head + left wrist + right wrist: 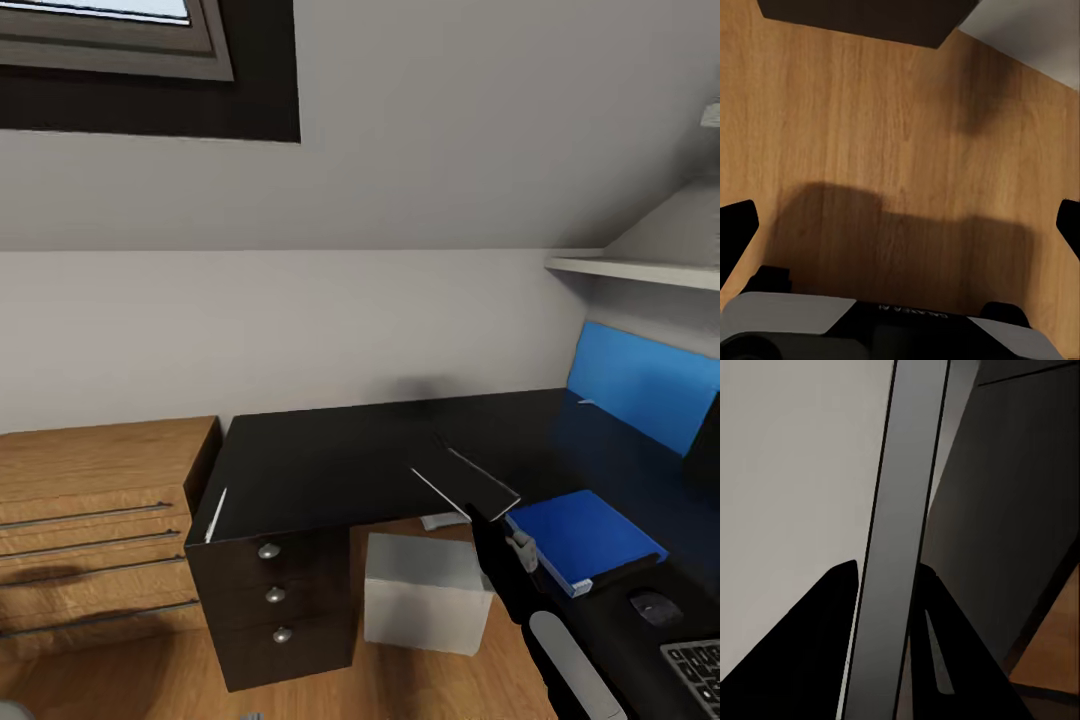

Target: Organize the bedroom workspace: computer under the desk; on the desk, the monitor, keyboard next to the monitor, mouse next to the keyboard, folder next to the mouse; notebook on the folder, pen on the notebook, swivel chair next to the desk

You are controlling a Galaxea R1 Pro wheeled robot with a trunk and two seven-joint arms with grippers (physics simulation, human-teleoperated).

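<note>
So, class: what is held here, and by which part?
The right tool clamps the notebook at one edge, a finger on each cover. The left tool holds nothing.

You've got a glossy black desk (330, 465) w/ round metal-look knobs (269, 550), lower centre; wood-grain dresser (95, 520) at left, smooth wood floor (885, 165); matt grey computer (425, 590); smooth blue folder (580, 535).

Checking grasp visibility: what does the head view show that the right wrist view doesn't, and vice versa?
Head view: folder, mouse and keyboard on the desk, pen at its left edge, computer underneath. Right wrist view: close-up of the fingers on either side of the notebook, seen edge-on. Shared: the notebook in the right gripper, the desk top, the wood floor.
</note>
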